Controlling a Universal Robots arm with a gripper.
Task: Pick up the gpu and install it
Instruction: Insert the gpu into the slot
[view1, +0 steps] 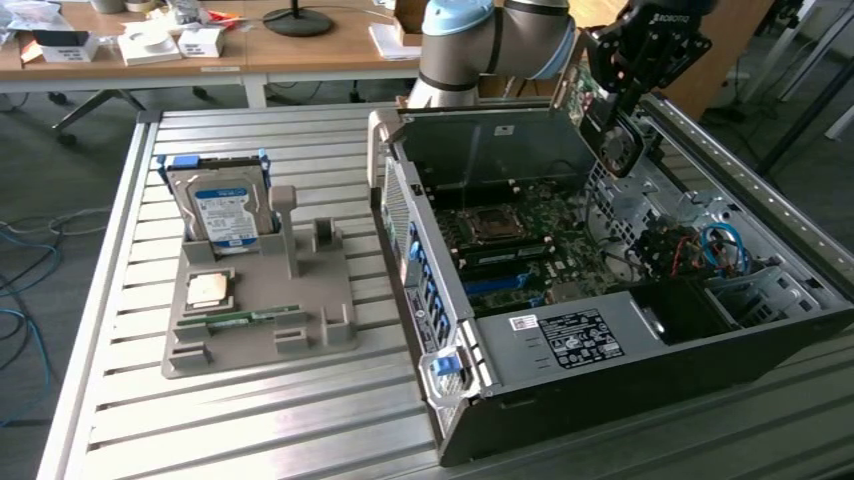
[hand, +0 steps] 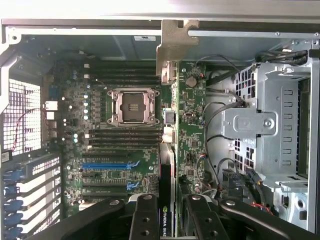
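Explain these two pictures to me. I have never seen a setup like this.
The machine is a robot arm ending in a gripper, a two-fingered clamp. One picture comes from a camera standing off the arm, looking over a slatted metal table; the other from a camera on the wrist, looking into an open computer case. Beside the case stands a grey holder with a hard drive upright, a processor chip lying flat, and a memory stick standing on its long edge. The gripper is shut on the gpu, a thin graphics card, seen edge-on in front of the motherboard.
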